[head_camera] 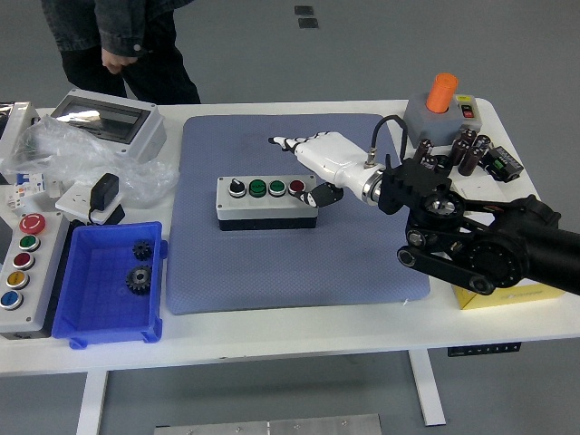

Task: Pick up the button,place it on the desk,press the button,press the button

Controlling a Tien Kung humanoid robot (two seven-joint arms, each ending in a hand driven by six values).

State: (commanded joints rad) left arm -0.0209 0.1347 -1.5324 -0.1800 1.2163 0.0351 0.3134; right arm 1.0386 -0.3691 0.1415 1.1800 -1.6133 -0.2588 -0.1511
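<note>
**Hand released beside the button box**

Fingers of the right hand [317, 156] are seen spread and relaxed, with nothing grasped; the white palm is held just above and beside the right end of the button box [266, 201], and the dark thumb is lowered next to that end. Whether the thumb touches the box cannot be told. The black right arm [480, 240] is brought in from the right edge over the worktop [299, 331].

The button box is laid flat on the blue mat [290, 263], near its middle, with a black knob, two green buttons and a red button shown in a row on top.

To the left, a blue bin [91, 313] holding two dark gears [140, 276] is set on the worktop, and a longer panel of coloured buttons [23, 263] is placed at the left edge. An orange emergency stop [442, 100] is stood at the far right corner. A person [127, 41] is seen at the far left side.
</note>
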